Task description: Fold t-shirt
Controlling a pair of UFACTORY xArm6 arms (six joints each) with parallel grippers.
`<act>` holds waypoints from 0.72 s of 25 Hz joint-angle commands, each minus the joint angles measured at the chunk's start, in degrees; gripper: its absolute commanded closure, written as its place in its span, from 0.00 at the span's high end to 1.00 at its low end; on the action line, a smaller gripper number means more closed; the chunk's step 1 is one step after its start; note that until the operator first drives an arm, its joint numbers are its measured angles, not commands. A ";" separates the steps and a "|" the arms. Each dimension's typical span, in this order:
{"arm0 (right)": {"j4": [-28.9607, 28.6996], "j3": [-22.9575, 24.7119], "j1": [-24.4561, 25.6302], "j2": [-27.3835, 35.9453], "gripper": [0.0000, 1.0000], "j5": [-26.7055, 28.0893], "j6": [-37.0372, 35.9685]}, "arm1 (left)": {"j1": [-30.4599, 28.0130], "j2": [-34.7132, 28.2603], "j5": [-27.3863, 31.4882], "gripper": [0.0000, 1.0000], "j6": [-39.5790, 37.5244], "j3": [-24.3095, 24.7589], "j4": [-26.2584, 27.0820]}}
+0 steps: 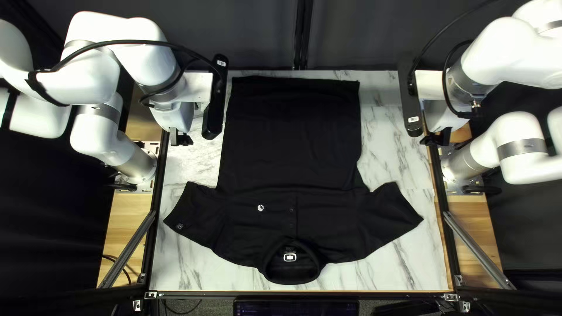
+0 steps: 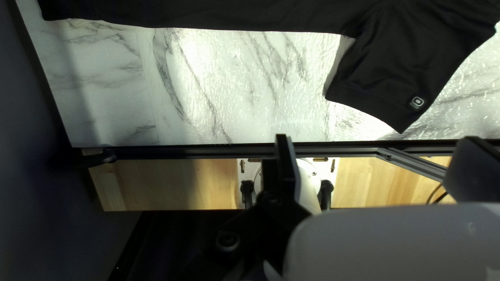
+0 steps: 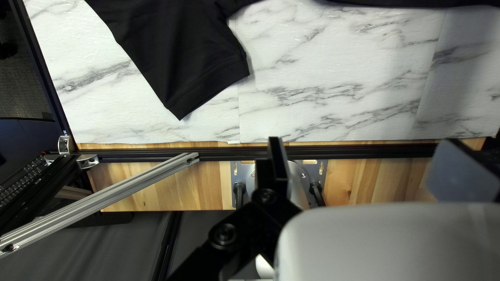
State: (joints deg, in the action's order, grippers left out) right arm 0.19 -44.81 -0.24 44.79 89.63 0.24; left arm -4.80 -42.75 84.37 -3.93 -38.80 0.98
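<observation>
Watching my left claw and right claw; the t-shirt lies flat between them. Whether either is open, I cannot tell.

Open air spans the low, flat shirt between the left gripper and the right gripper. Bare tabletop flanks its body, but each lane narrows at a sleeve. Along the outer sides, the left rail and right rail stand in the way.
</observation>
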 commanded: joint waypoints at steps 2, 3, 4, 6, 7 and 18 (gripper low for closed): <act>0.00 0.00 0.00 0.00 1.00 0.00 0.00 | -6.32 8.29 -8.76 1.00 -5.63 4.29 1.05; 0.00 0.00 0.00 0.00 1.00 0.00 0.00 | -7.87 11.00 -10.64 1.00 -6.64 4.60 1.29; 0.00 0.00 0.00 0.00 1.00 0.00 0.00 | -8.86 12.83 -11.59 1.00 -7.24 4.59 1.43; 0.00 0.00 0.00 0.00 1.00 0.00 0.00 | -11.99 18.22 -14.37 1.00 -8.18 4.71 2.04; 0.00 0.00 0.00 0.00 1.00 0.00 0.00 | -13.09 19.92 -15.33 1.00 -8.02 4.90 2.39; 0.00 0.00 0.00 0.00 1.00 0.00 0.00 | -17.85 15.65 -17.54 1.00 0.39 14.63 5.86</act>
State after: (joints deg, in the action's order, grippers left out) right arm 0.19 -44.81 -0.24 44.79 89.63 0.24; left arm -22.72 -26.12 66.61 -3.90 -25.08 6.69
